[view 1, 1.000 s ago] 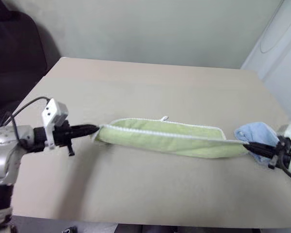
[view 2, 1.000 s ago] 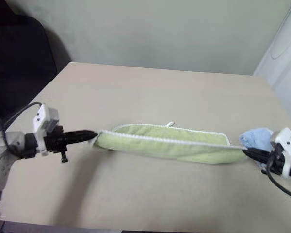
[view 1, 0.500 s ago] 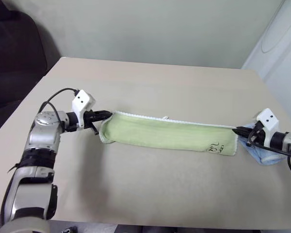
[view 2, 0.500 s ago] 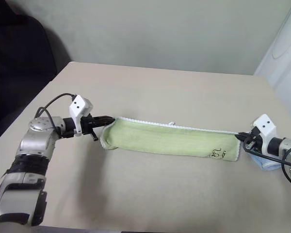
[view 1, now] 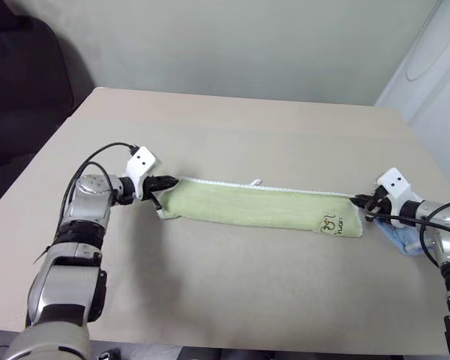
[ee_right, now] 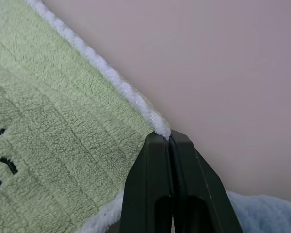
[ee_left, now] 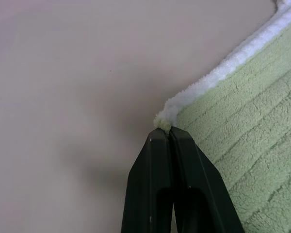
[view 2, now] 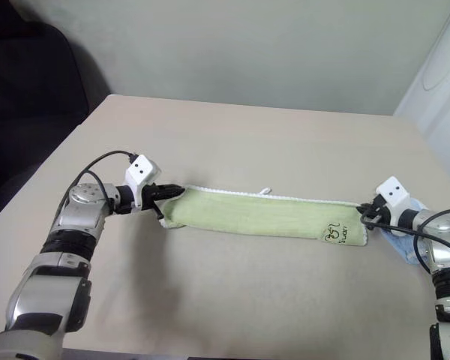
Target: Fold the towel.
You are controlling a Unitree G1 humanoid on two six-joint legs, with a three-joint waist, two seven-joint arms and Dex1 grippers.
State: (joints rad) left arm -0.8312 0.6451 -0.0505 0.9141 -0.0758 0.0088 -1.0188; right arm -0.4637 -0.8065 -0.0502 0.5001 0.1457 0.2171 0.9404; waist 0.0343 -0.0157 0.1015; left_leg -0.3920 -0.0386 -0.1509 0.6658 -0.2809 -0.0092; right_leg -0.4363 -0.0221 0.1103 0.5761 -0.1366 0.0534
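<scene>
Blue cloth (view 1: 400,238) partly behind right arm.

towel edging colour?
White stitched edging on the light green towel; clearest in the right wrist view.

A corner of the green towel (ee_left: 242,160) is pinched at the tip of the closed left gripper (ee_left: 169,135), over the table (ee_left: 77,77).

Lighting: soft, even, moderately bright | Shadows: faint, diffuse, beside the left arm (view 1: 82,225) on the table (view 1: 240,292) | Glare: none | Dark area: upper-left corner, detail lost | Focus: head views slightly soft; wrist views crisp on cloth pile
</scene>
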